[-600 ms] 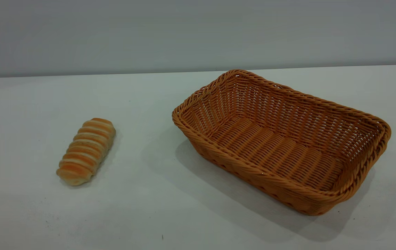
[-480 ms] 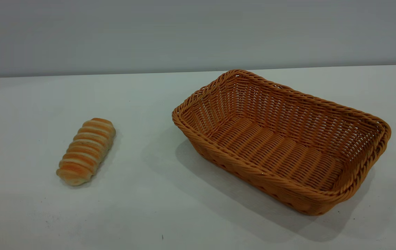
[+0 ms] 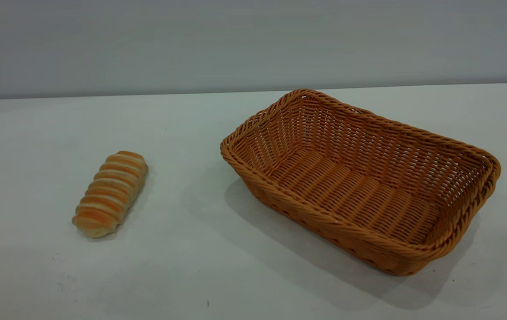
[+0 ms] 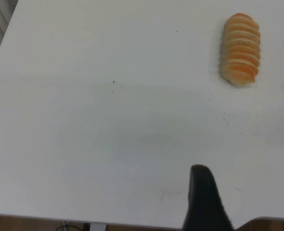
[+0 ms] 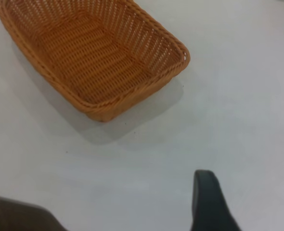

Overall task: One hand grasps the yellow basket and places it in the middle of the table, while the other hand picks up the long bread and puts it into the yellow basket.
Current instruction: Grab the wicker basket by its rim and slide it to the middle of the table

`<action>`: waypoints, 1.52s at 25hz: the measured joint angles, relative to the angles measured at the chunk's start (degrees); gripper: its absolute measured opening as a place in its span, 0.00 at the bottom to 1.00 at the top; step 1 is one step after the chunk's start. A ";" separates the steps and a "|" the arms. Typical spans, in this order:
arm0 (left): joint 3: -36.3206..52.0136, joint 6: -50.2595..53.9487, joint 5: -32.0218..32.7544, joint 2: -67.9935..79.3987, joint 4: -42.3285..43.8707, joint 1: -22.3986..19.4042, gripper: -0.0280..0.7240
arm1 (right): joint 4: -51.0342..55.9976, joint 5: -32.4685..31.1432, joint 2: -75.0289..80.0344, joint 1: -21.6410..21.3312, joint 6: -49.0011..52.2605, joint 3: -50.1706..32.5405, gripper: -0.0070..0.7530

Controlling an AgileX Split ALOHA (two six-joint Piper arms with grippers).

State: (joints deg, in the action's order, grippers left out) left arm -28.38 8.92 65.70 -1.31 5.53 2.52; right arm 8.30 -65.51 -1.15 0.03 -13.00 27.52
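tabletop: plain white flat tabletop (image 3: 200,249) with a few small dark specks, carries both task items.

bread: small oblong long bread (image 3: 110,194), orange-brown and cream crosswise stripes, ridged. Lies flat in the left half of the tabletop, nearer the front edge than the back, long axis slanted from front-left to back-right. Also in the left wrist view (image 4: 240,49). Nothing touches it.

basket: large rectangular woven orange-tan yellow basket (image 3: 453,222), braided rim, sloping open-weave sides. Sits upright in the right half of the tabletop, turned at an angle to the edges, one corner toward the back edge, another toward the front-right. Interior holds nothing. Well apart from the bread, bare tabletop between. Also in the right wrist view (image 5: 103,108).

left gripper: only one black finger tip (image 4: 202,185) shows in its wrist view, over the tabletop near an edge, well apart from the bread. Open or closed: cannot tell. Out of the exterior view.

right gripper: one black finger tip (image 5: 205,192) shows in its wrist view, over bare tabletop, clear of the basket. Open or closed: cannot tell. Out of the exterior view.
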 joint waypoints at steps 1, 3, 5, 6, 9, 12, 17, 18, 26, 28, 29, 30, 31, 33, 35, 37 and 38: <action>0.00 0.00 0.00 0.00 0.00 0.00 0.71 | 0.00 0.00 0.00 0.00 0.00 0.00 0.61; 0.00 0.00 0.00 0.00 0.00 0.00 0.71 | 0.00 0.00 0.00 0.00 0.00 0.00 0.61; 0.00 0.00 0.00 0.00 0.00 0.00 0.71 | 0.00 0.00 0.00 0.00 0.00 0.00 0.61; 0.00 0.00 0.00 0.00 0.00 0.00 0.71 | 0.00 0.00 0.00 0.00 0.00 0.00 0.61; 0.00 0.08 0.00 0.00 0.00 0.00 0.71 | 0.00 0.00 0.00 0.00 0.00 0.00 0.61; 0.00 0.08 0.00 0.00 0.00 0.00 0.71 | 0.00 0.00 0.00 0.00 0.06 0.00 0.61; 0.00 0.08 0.00 0.00 0.00 0.00 0.71 | 0.00 0.00 0.00 0.00 0.06 0.00 0.61; 0.00 0.08 0.00 0.00 0.00 0.00 0.71 | 0.00 0.00 0.00 0.00 0.06 0.00 0.61; -0.29 -0.08 -2.53 0.00 0.00 -0.01 0.71 | 0.03 0.00 0.00 0.00 0.00 0.00 0.61; -0.57 -0.09 -7.40 0.00 -0.09 -0.01 0.71 | 0.09 0.49 0.00 0.00 0.00 0.06 0.61; -0.62 -0.09 -10.43 0.00 -0.16 -0.01 0.71 | 0.15 1.10 0.00 0.00 0.00 0.20 0.61; -0.64 -0.09 -12.88 0.00 -0.29 -0.01 0.71 | 0.30 2.08 0.31 0.00 0.00 0.31 0.61; -0.64 -0.09 -14.65 0.14 -0.29 -0.01 0.71 | 0.71 3.23 1.59 0.00 0.00 0.76 0.61; -0.69 -0.09 -16.39 1.35 -0.23 -0.06 0.71 | 2.36 6.35 6.28 0.00 0.00 1.41 0.61; -0.69 -0.09 -17.34 4.08 -0.23 -0.06 0.71 | 4.83 9.18 13.18 0.00 0.00 2.25 0.61; -0.69 -0.09 -18.34 7.32 -0.23 -0.06 0.71 | 8.17 11.14 20.30 0.00 0.00 3.37 0.61; -0.69 -0.09 -18.86 9.27 -0.23 -0.06 0.71 | 9.72 12.04 24.29 0.00 0.00 4.07 0.61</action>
State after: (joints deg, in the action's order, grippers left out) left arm -29.07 8.82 46.84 7.96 5.30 2.45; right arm 18.02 -53.47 23.14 0.03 -13.00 31.59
